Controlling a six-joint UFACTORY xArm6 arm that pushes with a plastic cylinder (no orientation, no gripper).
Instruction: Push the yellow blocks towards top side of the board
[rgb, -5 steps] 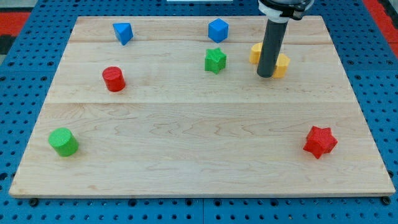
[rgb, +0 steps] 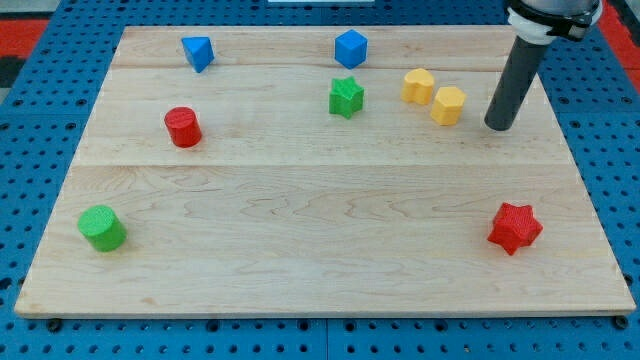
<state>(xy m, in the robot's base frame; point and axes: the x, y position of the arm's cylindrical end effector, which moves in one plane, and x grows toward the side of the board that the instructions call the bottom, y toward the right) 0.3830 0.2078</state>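
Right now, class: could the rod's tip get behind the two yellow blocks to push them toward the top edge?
Probably yes. My tip stands apart, to the view's right of the yellow blocks; bare board lies below them, and the green star sits off left.

Bare board lies between my tip (rgb: 497, 126) and the nearer yellow block (rgb: 448, 105).

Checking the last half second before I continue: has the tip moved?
Yes. My tip has slid toward the view's right: it was against the two yellow blocks and now stands apart on their right.
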